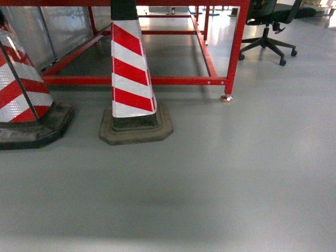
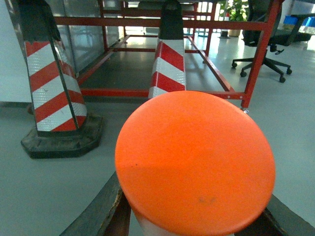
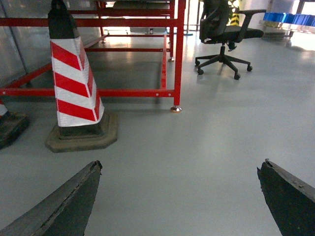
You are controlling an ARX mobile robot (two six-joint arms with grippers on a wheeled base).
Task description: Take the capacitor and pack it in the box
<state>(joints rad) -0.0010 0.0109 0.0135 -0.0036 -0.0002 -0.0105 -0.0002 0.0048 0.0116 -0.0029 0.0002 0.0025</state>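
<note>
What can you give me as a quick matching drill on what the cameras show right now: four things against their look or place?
Things:
1. cone
2. frame
3. chair
4. disc

Look or place:
A. black, on castors, far right of the head view
B. orange, between the fingers of the left gripper
C. red and white stripes, on a dark base
D. plain red bars, behind the cone

Pairs: 1-C, 2-D, 3-A, 4-B
</note>
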